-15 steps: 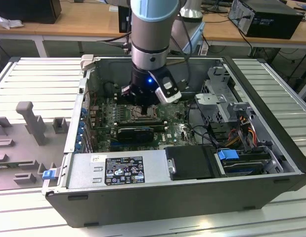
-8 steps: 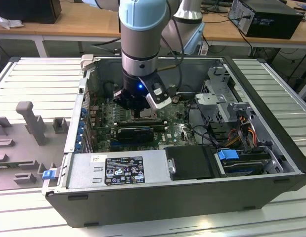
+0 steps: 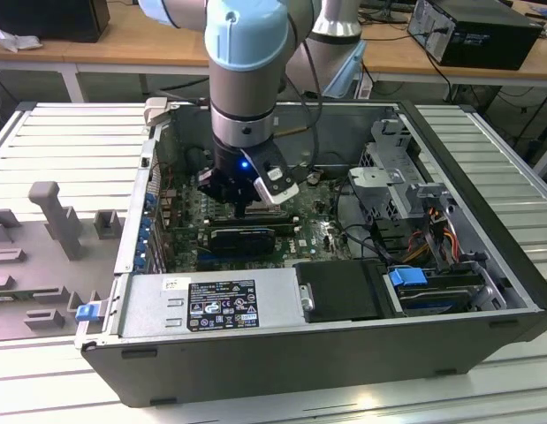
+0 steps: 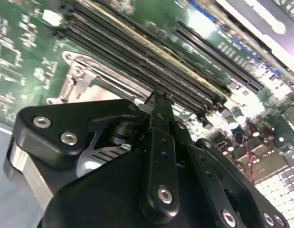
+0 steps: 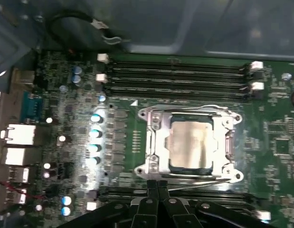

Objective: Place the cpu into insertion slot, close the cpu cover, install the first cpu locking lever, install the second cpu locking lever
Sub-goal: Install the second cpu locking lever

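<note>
In the first wrist view the cpu [image 5: 192, 142] lies silvery face up in the insertion slot [image 5: 188, 166] on the green board. The cpu cover [image 5: 156, 142], a grey metal frame, lies flat around it. One thin wire lever [image 5: 203, 107] runs along the socket's far edge. Another lever [image 5: 199, 183] slants along the edge nearest my gripper [image 5: 156, 184]. My black fingers [image 4: 158, 102] are pressed together, tips just beside the socket's metal rim [image 4: 85, 78], with nothing seen between them. In the exterior view my gripper [image 3: 242, 205] hangs low inside the open computer case.
Long black memory slots [image 5: 175, 76] flank the socket on both sides. A black expansion card [image 3: 242, 238] lies just in front of my gripper. The power supply [image 3: 211, 305], the drive cage [image 3: 388, 168] and loose cables [image 3: 428, 234] crowd the case. Its metal walls [image 3: 136, 203] enclose the board.
</note>
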